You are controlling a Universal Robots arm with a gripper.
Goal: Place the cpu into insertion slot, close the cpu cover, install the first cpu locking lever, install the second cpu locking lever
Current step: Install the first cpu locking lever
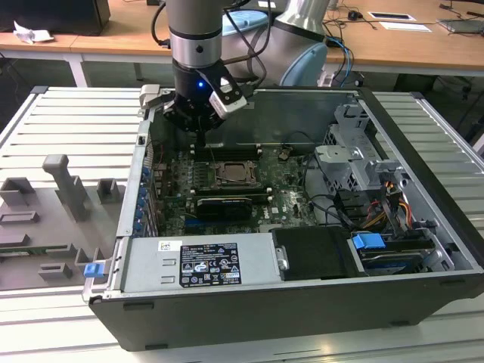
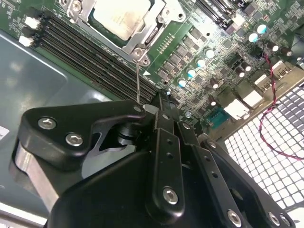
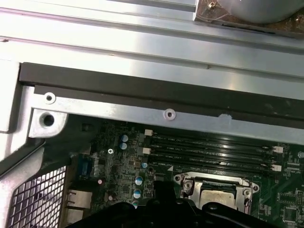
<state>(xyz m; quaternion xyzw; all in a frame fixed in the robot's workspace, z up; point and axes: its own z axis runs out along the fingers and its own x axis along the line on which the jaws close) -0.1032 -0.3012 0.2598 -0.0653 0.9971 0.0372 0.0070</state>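
Fingers (image 2: 164,128) in the second wrist view are drawn together, with no gap between their tips. The gripper (image 2: 161,100) hangs low over the motherboard (image 2: 213,42), just past the memory slots (image 2: 85,52). A thin locking lever (image 2: 137,78) rises from the corner of the socket and meets the side of the tips. Whether it is pinched or only touching, I cannot tell. Beyond it the cpu (image 2: 121,16) lies flat, its pale top showing through the cut-out of the cpu cover (image 2: 135,42), which is down over it.

In the first wrist view the cpu (image 3: 216,195) sits in the insertion slot (image 3: 247,191), beside the memory slots (image 3: 209,147) that run along the board's edge under the case rim (image 3: 142,114).

In the exterior view the gripper (image 1: 198,136) stands inside the computer case (image 1: 302,318), close to its far wall. The socket (image 1: 231,175) is near the middle of the board.

My worry is the lever. It is thin and springy, so closed fingers pushing on its side could slide off. It would then snap back, or miss its catch and leave the cover unclamped. A slip could also drive the tips into the memory slots or the small parts around them.
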